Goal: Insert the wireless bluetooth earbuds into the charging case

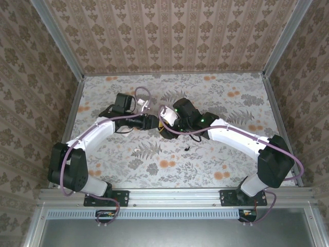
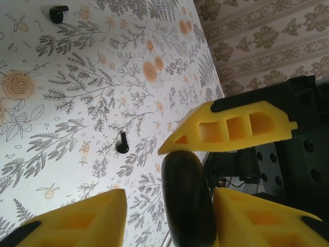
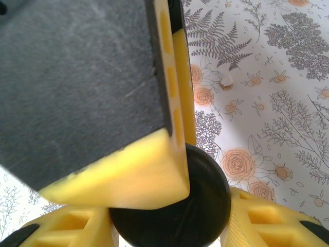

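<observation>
Floral-printed paper covers the table (image 1: 216,170), and patterned walls (image 1: 169,36) close it in on three sides. The two arms reach in from the near edge and meet over the middle of the table. The right gripper (image 3: 169,226) holds the charging case (image 3: 198,200), a round black puck, up off the surface. Its two yellow fingers (image 3: 272,221) press on opposite sides of the rim, so the flat face looks toward its wrist camera. The left gripper (image 2: 169,206) has its jaws partly open and straddles the case from the other direction, one finger to each flat face. In the left wrist view the case stands edge-on, close against one left finger and with a clear gap to the other, so that gripper is not clamped on it. In the right wrist view, one left finger lies across the upper part of the case's face. Both earbuds (image 2: 122,143) lie loose on the table and well apart from each other, neither touched by a gripper. One lies just beyond the case in the left wrist view, the other farther off near the corner of that view.
</observation>
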{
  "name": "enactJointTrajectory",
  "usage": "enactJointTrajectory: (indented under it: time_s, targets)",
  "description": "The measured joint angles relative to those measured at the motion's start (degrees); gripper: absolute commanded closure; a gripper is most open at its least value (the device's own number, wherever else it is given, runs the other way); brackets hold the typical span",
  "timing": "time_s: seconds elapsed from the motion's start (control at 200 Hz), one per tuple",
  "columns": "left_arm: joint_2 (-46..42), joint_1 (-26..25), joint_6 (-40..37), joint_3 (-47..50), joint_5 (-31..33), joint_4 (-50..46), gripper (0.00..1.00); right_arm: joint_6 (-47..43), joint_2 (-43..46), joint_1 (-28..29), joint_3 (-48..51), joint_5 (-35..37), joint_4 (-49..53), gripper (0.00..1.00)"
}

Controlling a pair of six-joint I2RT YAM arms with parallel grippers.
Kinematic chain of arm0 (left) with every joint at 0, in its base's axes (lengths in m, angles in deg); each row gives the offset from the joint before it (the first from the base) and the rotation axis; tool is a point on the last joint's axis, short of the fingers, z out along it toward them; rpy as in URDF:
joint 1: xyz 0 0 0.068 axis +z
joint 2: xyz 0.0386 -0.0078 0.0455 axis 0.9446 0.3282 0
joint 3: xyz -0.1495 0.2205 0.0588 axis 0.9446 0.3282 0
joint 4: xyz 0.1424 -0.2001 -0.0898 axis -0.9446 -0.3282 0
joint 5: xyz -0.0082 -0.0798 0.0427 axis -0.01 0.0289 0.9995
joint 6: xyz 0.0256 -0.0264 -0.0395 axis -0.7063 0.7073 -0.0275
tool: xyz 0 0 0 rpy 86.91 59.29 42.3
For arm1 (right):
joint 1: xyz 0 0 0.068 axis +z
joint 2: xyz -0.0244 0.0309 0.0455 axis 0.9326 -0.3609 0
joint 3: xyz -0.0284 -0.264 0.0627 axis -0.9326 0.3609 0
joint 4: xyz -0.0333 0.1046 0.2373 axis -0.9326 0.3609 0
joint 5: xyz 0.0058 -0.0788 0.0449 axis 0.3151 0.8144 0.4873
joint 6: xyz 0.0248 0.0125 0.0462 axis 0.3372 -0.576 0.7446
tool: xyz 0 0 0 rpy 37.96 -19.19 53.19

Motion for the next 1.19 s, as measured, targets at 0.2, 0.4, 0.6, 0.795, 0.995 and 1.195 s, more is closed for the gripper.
enactJointTrajectory:
  time_s: [0.2, 0.4, 0.6, 0.795, 0.995, 1.195]
  targets:
    - [0.26, -0.26, 0.44, -0.70, -0.81, 0.31, 0.81, -0.04, 0.02, 0.00, 0.39, 0.42, 0.00, 0.59]
    - [-0.74, -0.26, 1.16, -0.50, 1.03, 1.95, 0.92, 1.25, 0.20, 0.00, 0.39, 1.70, -0.42, 0.40]
    - [-6.75, 2.93, 2.38, 2.51, 5.16, 8.31, 0.93, 7.34, 5.11, -0.02, 0.39, 3.15, -0.44, 0.33]
    - [-14.43, 6.25, 4.04, 7.43, 7.48, 16.24, 0.94, 18.84, 10.75, -2.10, 0.39, 1.53, -0.46, 0.31]
    - [-20.59, 6.45, 5.29, 9.92, 7.93, 23.50, 0.94, 32.98, 13.57, -7.52, 1.51, -7.23, -5.66, 0.31]
    - [-24.37, 4.15, 9.18, 14.14, 9.38, 33.29, 0.95, 47.10, 13.75, -11.41, 4.70, -15.32, -16.28, 0.31]
